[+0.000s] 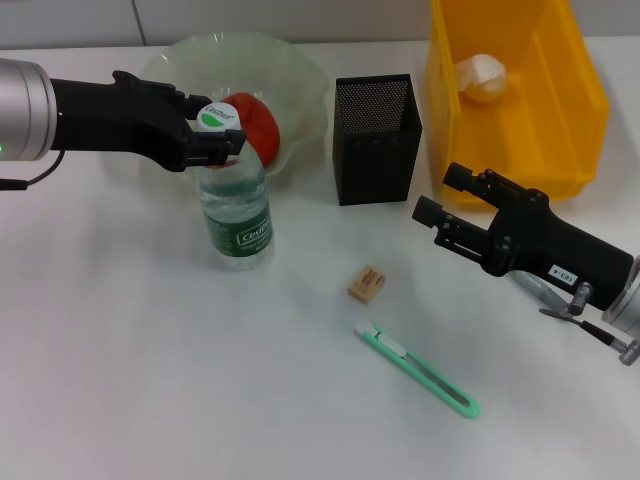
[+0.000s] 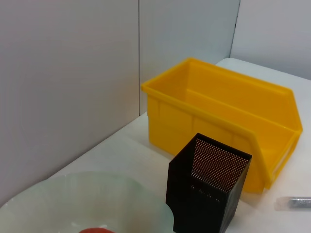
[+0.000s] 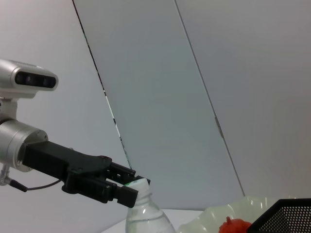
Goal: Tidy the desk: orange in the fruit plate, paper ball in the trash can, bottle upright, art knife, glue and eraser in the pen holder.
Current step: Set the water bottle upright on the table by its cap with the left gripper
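Nearest, the knife [image 1: 417, 369] and eraser [image 1: 366, 283] lie loose on the surface, the right hand [image 1: 437, 206] released above them. Farther off, the left hand [image 1: 219, 143] is opening around the upright bottle [image 1: 237, 205] at its cap; a sideways drag on release could topple it against the plate [image 1: 300, 70].

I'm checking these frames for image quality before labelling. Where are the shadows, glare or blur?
Head view: even light, only soft shadows under the bottle and the pen holder; the knife and eraser are sharp. Left wrist view: the yellow bin is crisp, with no glare. Right wrist view: the left gripper at the bottle cap is sharp against a plain wall.
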